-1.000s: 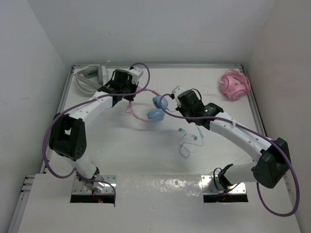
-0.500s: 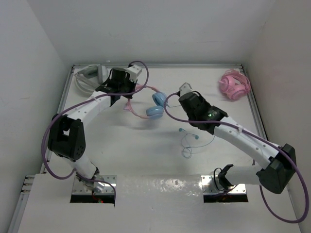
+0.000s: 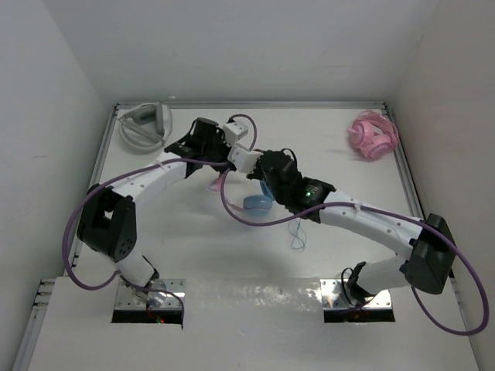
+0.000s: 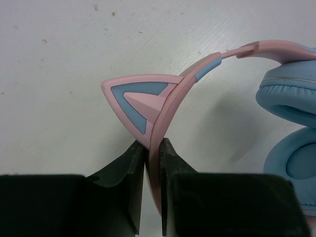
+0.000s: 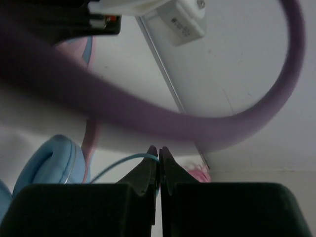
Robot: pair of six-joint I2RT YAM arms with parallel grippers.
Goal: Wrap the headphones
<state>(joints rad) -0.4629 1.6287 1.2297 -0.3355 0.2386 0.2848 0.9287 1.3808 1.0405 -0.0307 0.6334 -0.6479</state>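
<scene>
You are looking at one small label, on the white block (image 5: 180, 19) at the top of the right wrist view, and its print is too fine to read. The top view is showing you the headphones (image 3: 257, 202) at mid-frame. A blue cup is peeking out below the two meeting wrists and the cable (image 3: 298, 236) is trailing toward lower right. The grey set (image 3: 143, 124) is lying upper left, the pink set (image 3: 371, 135) upper right. The left wrist view is showing the cat ear (image 4: 140, 98), where your left claw (image 4: 153, 145) is clamping the pink band just beneath it. Only the right wrist view is showing your right claw (image 5: 158, 150) pinching the thin blue cable, fingers almost together, with a blurred purple hose (image 5: 197, 128) arching above.
</scene>
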